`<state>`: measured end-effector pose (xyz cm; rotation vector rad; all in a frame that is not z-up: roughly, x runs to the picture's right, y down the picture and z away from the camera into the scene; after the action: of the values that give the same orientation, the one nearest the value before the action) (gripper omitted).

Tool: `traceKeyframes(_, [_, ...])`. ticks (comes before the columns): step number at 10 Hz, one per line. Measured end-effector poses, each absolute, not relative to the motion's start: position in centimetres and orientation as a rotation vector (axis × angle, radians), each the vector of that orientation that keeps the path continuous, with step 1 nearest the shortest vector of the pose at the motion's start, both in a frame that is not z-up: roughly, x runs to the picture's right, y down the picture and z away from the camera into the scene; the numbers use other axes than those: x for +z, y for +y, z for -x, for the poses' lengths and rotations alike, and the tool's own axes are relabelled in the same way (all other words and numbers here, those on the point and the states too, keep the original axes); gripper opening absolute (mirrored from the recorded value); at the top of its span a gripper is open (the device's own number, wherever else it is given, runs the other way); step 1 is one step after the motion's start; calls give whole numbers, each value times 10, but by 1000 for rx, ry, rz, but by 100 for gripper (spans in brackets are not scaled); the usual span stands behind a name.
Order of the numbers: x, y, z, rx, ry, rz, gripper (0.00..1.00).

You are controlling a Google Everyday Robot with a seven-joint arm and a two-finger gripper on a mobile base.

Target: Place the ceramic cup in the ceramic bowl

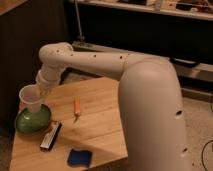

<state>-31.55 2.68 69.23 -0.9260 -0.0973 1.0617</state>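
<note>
Hovering in the camera view: ceramic cup (30, 98) upright, mouth up, base just over the ceramic bowl (33, 120) at the bench's (100, 120) nine o'clock edge. Carried upright and centred over the green dish, most likely so that it drops in standing and not on the rim. Whether base and bowl touch, cannot tell. Gripper (42, 90) at the cup's three o'clock, tucked under the wrist at the end of the long white arm (100, 62); fingers mostly hidden, yet pressed to the cup's side and apparently closed on it, since nothing else holds it up. Elsewhere on the bench, well clear of the bowl: orange carrot (77, 109) toward centre, dark flat bar (50, 136) at the bowl's five o'clock, blue sponge (79, 157) toward six o'clock.
</note>
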Motion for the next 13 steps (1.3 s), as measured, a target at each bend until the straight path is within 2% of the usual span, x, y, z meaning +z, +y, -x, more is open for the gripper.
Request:
traceKeyframes(11, [790,70,340,1012,69,839,0])
traceKeyframes(12, [794,76,344,996,79,834,3])
traceKeyframes(13, [793,83,354,970,88,826,15])
